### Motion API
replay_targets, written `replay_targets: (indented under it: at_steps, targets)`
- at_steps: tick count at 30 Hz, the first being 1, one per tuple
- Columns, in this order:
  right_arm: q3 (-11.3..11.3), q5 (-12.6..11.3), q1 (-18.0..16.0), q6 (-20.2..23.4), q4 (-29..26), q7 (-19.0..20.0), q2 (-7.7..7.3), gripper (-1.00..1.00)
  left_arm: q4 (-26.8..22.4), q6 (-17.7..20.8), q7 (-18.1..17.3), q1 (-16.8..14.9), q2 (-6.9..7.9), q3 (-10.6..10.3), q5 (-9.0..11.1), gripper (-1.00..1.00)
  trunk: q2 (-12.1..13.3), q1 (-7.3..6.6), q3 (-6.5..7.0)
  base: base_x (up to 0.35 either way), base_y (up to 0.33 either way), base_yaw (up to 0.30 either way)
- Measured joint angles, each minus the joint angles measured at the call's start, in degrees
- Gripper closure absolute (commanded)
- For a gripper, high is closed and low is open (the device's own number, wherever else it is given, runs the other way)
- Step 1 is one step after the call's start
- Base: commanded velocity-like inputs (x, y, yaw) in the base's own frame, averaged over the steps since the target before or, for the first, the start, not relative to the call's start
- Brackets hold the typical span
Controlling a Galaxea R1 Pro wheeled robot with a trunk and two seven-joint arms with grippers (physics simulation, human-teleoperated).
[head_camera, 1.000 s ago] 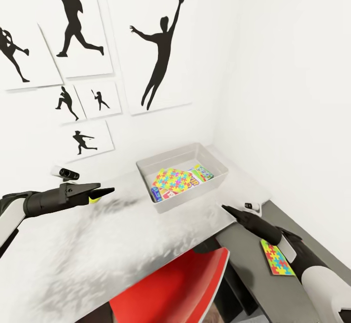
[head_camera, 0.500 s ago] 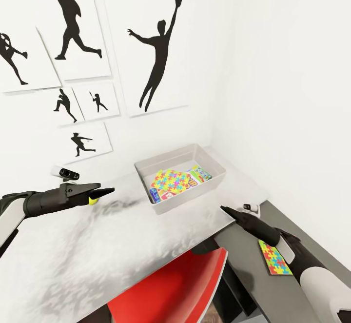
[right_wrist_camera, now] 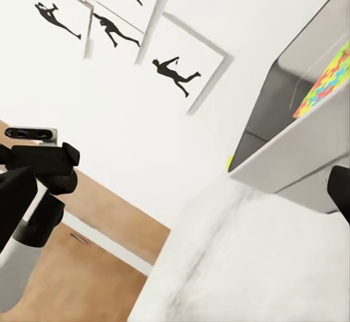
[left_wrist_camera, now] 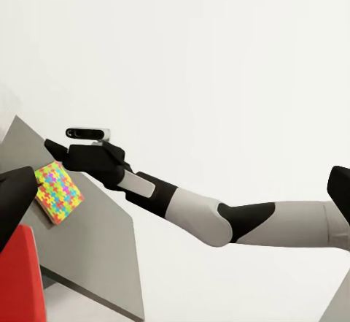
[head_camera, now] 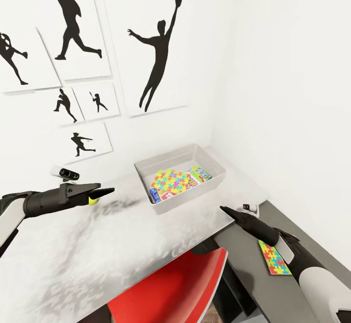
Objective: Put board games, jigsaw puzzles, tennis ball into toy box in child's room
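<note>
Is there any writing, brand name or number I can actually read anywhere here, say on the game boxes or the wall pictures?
None can be read.
Game boxes in the toy box: bright printed covers, any lettering too small and blurred to read.
Jigsaw puzzle in the toy box and the other jigsaw puzzle on the dark grey section: coloured pieces, no text.
Wall pictures: black silhouettes, no words.
</note>
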Motion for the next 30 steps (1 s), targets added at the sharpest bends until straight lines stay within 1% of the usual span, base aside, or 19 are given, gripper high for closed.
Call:
replay_targets:
  at_steps: [10,20,30]
  targets:
    - [0.0,0.0,0.0,0.0,-0.1,-0.5,0.03,-1.0,0.0,0.0,0.0,0.0,0.23,0.0,0.0,-1.0,0.0,0.0,0.19,0.0,0.0,0.0]
    - [0.0,0.0,0.0,-1.2,-0.1,-0.6,0.11,-1.0,0.0,0.0,0.0,0.0,0.7,0.0,0.1,-1.0,0.0,0.0,1.05,0.0,0.0,0.0]
    - [0.0,0.0,0.0,-1.6,-0.1,-0.6,0.11,-1.0,0.0,0.0,0.0,0.0,0.77,0.0,0.1,-1.0,0.0,0.0,1.98,0.0,0.0,0.0]
